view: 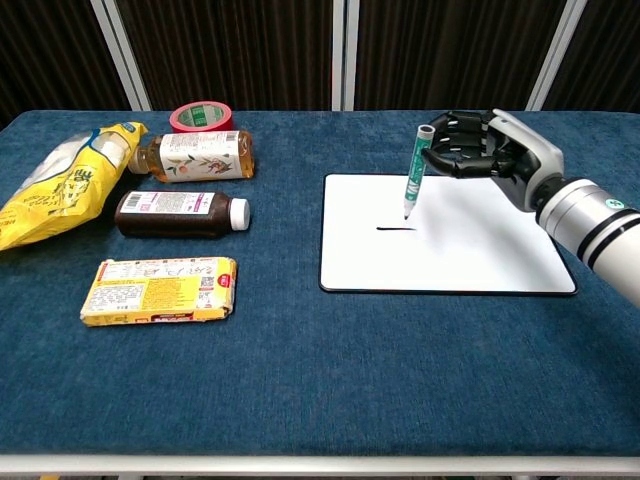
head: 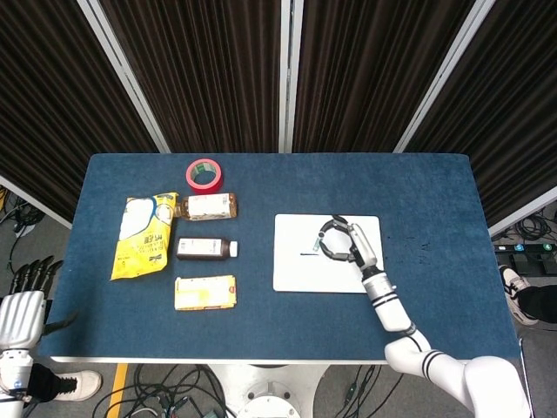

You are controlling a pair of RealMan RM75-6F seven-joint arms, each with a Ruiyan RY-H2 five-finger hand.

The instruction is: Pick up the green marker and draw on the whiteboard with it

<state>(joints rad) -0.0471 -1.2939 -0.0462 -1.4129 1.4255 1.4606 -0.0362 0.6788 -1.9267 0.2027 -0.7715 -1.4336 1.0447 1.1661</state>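
My right hand (view: pixel 487 154) (head: pixel 345 243) hovers over the whiteboard (view: pixel 480 250) (head: pixel 291 270) and grips the green marker (view: pixel 412 173) near its top. The marker stands almost upright, tip down, a little above and behind a short dark line (view: pixel 395 229) drawn on the board. In the head view the marker is foreshortened beside the fingertips. My left hand (head: pixel 24 300) hangs off the table's left edge, fingers apart, holding nothing.
Left half of the blue table (view: pixel 300 380) carries a red tape roll (view: pixel 201 116), a yellow bag (view: pixel 66 184), a pale-labelled bottle (view: pixel 198 155), a dark brown bottle (view: pixel 180 214) and a yellow box (view: pixel 160 290). Dark curtains stand behind.
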